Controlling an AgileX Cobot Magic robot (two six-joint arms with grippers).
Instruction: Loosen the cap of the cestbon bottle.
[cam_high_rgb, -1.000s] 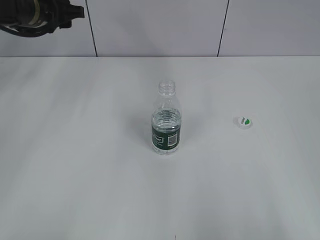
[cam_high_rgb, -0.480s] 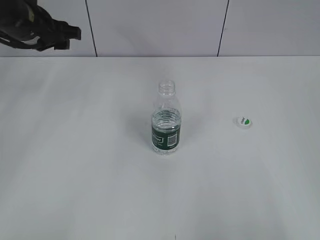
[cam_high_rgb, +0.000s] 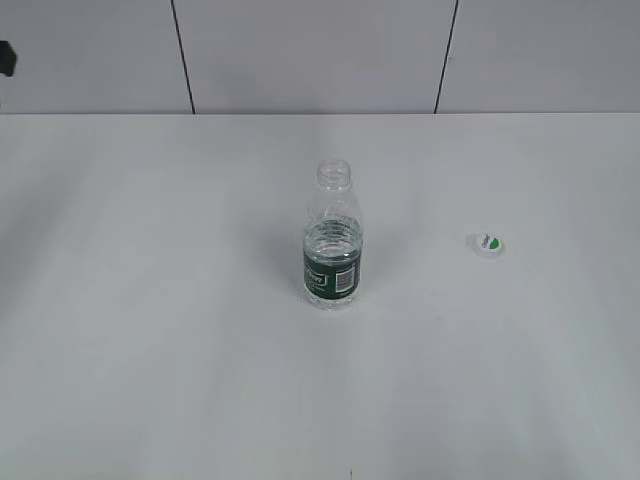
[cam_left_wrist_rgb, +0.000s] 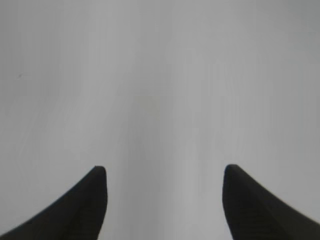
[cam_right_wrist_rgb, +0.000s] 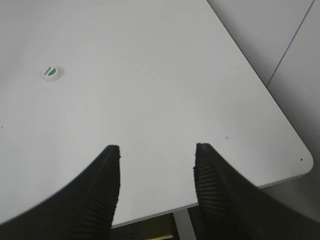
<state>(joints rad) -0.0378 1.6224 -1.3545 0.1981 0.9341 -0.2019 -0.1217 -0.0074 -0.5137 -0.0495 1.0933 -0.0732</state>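
Cestbon bottle is the thing to watch, but the biggest thing in the room is the white bench, which fills nearly the whole exterior view and ends at a grey panelled wall with dark seams. From the right wrist the bench's rounded corner shows at about four o'clock, with the same wall beyond it.

The bottle stands upright near the bench's middle, clear plastic with ribbed shoulders and a dark green label band carrying white print and a barcode. Its neck is bare and open at the top. Nothing touches it.

Left fingers hang over bare bench in their own wrist view, two dark tips at seven and five o'clock, well apart, with nothing between them. Right fingers are also parted and empty, their ribbed black pads over the bench near its edge.

Cap lies flat on the bench at three o'clock from the bottle, well apart from it, white with the green leaf mark facing up. In the right wrist view the cap sits at ten o'clock from the fingers, clear of them.
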